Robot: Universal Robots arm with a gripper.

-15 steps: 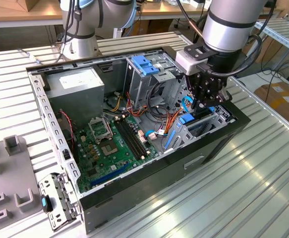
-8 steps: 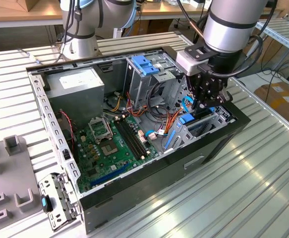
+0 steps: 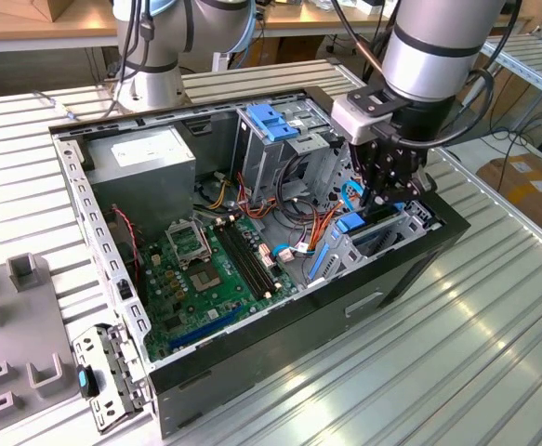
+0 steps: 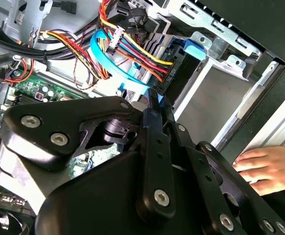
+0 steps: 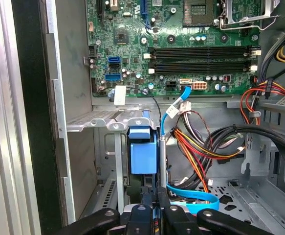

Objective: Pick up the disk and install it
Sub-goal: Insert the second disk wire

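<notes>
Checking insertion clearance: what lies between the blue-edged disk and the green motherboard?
In the first wrist view, a silver sheet-metal bay rail crosses between the blue-edged disk and the green motherboard.

I work in a robotics lab or assembly workshop: an opened desktop computer case [image 3: 252,353] lies on a bench [image 3: 456,362] of ribbed aluminium profiles, its green motherboard [image 3: 205,279] bare. A second robot arm's base [image 3: 154,84] is bolted behind it, with cardboard boxes [image 3: 531,181] and metal racking [image 3: 540,60] off to the exterior view's right.
</notes>
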